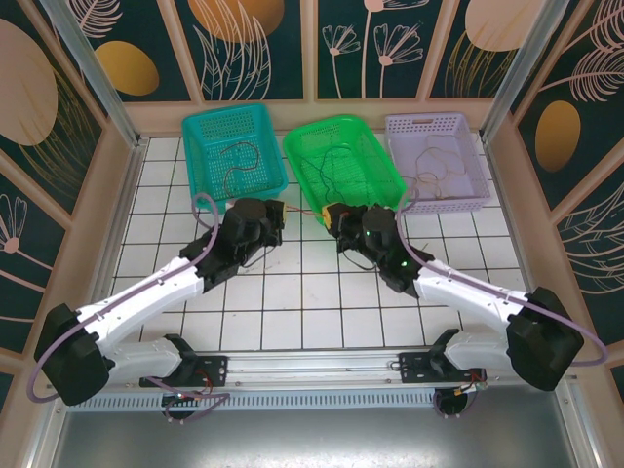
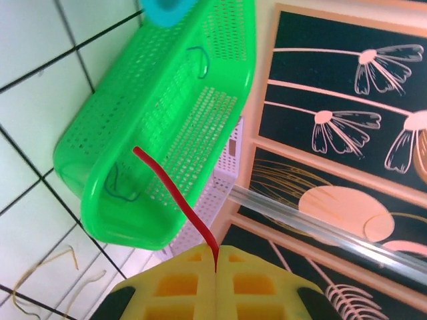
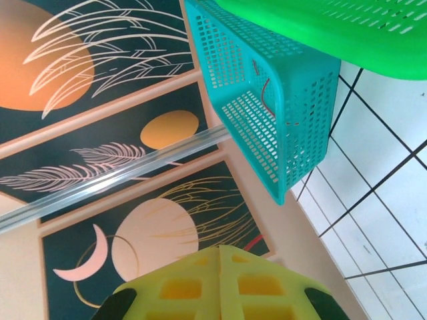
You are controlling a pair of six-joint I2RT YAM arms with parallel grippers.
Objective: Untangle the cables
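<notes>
You hold the thin red wire (image 2: pixel 175 188) in your left end effector (image 2: pixel 216 268).
Clamped tight, the wire arcs up before the green plastic mesh basket (image 2: pixel 167 100); your right end effector (image 3: pixel 219 257) is closed flat.

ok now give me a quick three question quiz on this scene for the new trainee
1. True or false: the left gripper is shut on a red cable.
2. Which one stands between the other two? A the teal basket, B the green basket, C the lavender basket.
3. Fill in: in the left wrist view, the loose cable lying on the white tiles is ___ in colour.
Key: 1 true; 2 B; 3 tan.
</notes>
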